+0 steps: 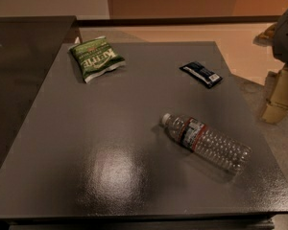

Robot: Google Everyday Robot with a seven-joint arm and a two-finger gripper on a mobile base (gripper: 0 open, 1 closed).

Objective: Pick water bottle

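The water bottle (206, 142) is clear ribbed plastic with a white cap and a blue, red and white label band. It lies on its side on the grey table (110, 128), right of centre towards the front, with the cap pointing to the upper left. My gripper (266, 75) hangs at the right edge of the view, off the table's right side, above and to the right of the bottle and well apart from it. Its two beige fingers (279, 98) stand apart and hold nothing.
A green snack bag (96, 57) lies at the table's back left. A small dark blue packet (201, 74) lies at the back right. A darker surface (19, 71) adjoins the table on the left. Light floor and an orange wall are behind.
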